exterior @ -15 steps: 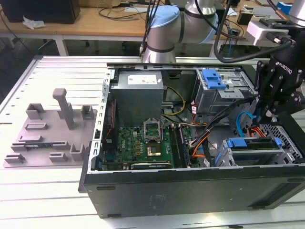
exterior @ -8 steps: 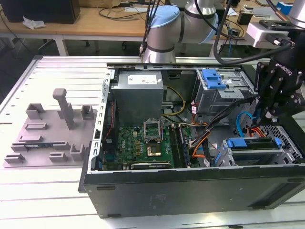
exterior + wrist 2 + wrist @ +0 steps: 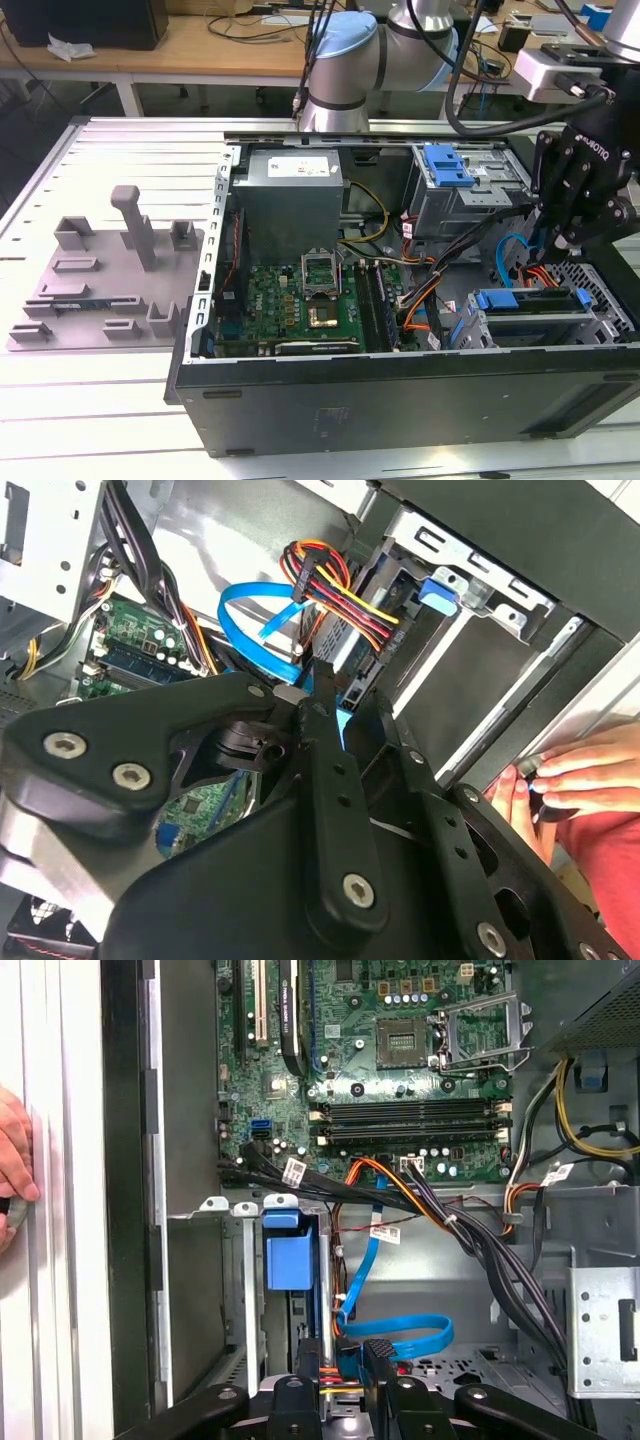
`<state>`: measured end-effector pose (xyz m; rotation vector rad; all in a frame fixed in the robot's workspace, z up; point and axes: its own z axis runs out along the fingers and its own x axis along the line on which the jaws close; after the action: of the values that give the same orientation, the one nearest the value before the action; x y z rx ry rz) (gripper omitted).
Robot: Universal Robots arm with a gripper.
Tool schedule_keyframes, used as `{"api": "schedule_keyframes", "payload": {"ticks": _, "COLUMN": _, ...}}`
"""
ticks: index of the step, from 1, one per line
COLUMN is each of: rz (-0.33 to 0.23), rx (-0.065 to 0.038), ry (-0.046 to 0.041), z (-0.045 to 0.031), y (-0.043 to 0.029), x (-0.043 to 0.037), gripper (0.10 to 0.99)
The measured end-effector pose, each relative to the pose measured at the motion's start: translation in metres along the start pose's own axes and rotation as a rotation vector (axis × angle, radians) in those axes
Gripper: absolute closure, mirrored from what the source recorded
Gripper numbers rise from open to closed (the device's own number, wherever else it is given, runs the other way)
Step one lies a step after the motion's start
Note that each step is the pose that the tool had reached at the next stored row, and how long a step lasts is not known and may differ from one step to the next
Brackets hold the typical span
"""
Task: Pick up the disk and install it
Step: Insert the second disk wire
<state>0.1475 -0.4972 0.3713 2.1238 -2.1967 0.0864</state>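
Note:
The disk (image 3: 530,305) stands on edge in the drive cage at the near corner of the open computer case, on the exterior view's right, with its blue carrier bar along the top. In the first wrist view the blue carrier end (image 3: 290,1260) sits in the cage slot. My black gripper (image 3: 558,243) hangs just behind that cage, over a blue data cable (image 3: 510,250). In both wrist views the gripper (image 3: 345,705) (image 3: 347,1360) is close above blue cable and red-yellow wires, with the cage beside it.
A person's hand (image 3: 570,780) (image 3: 10,1170) rests at the case's outer wall. A grey fixture plate with posts (image 3: 110,270) lies on the exterior view's left. Another blue carrier (image 3: 447,165) sits on the upper cage. Cable bundles (image 3: 470,1240) cross beside the motherboard (image 3: 300,300).

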Motion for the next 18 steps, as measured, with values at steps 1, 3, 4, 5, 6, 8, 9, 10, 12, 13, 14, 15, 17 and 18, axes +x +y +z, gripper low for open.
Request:
{"api": "schedule_keyframes", "payload": {"ticks": 1, "rz": 0.0, "rx": 0.0, "ry": -0.0004, "z": 0.0003, "y": 0.0, "x": 0.0, "gripper": 0.769}}
{"api": "schedule_keyframes", "payload": {"ticks": 3, "rz": 0.0, "rx": 0.0, "ry": -0.0011, "z": 0.0007, "y": 0.0, "x": 0.0002, "gripper": 0.78}}
{"api": "schedule_keyframes", "payload": {"ticks": 4, "rz": 0.0, "rx": 0.0, "ry": -0.0017, "z": 0.0008, "y": 0.0, "x": 0.0003, "gripper": 0.78}}
{"api": "schedule_keyframes", "payload": {"ticks": 5, "rz": 0.0, "rx": 0.0, "ry": -0.002, "z": 0.0009, "y": 0.0, "x": 0.0006, "gripper": 0.851}}
{"api": "schedule_keyframes", "payload": {"ticks": 6, "rz": 0.001, "rx": 0.0, "ry": -0.0025, "z": 0.0009, "y": -0.0001, "x": 0.0013, "gripper": 0.925}}
{"api": "schedule_keyframes", "payload": {"ticks": 8, "rz": 0.002, "rx": 0.0, "ry": -0.0035, "z": 0.0011, "y": -0.0001, "x": 0.0027, "gripper": 0.925}}
{"api": "schedule_keyframes", "payload": {"ticks": 9, "rz": 0.002, "rx": 0.0, "ry": -0.0043, "z": 0.0011, "y": -0.0001, "x": 0.0028, "gripper": 0.925}}
{"api": "schedule_keyframes", "payload": {"ticks": 10, "rz": 0.002, "rx": 0.0, "ry": -0.0044, "z": 0.0011, "y": -0.0001, "x": 0.0028, "gripper": 0.925}}
{"api": "schedule_keyframes", "payload": {"ticks": 12, "rz": 0.002, "rx": 0.0, "ry": -0.0045, "z": 0.0011, "y": -0.0001, "x": 0.0028, "gripper": 0.925}}
{"api": "schedule_keyframes", "payload": {"ticks": 13, "rz": 0.002, "rx": 0.0, "ry": -0.0046, "z": 0.0012, "y": -0.0001, "x": 0.0028, "gripper": 0.925}}
{"api": "schedule_keyframes", "payload": {"ticks": 14, "rz": 0.002, "rx": 0.0, "ry": -0.0047, "z": 0.0012, "y": -0.0001, "x": 0.0028, "gripper": 0.925}}
{"api": "schedule_keyframes", "payload": {"ticks": 15, "rz": 0.002, "rx": 0.0, "ry": -0.0053, "z": 0.0011, "y": -0.0001, "x": 0.0029, "gripper": 0.925}}
{"api": "schedule_keyframes", "payload": {"ticks": 17, "rz": 0.002, "rx": 0.0, "ry": -0.0143, "z": 0.0013, "y": -0.0002, "x": 0.0048, "gripper": 0.925}}
{"api": "schedule_keyframes", "payload": {"ticks": 18, "rz": 0.002, "rx": 0.0, "ry": -0.0172, "z": 0.0014, "y": -0.0002, "x": 0.0055, "gripper": 0.925}}
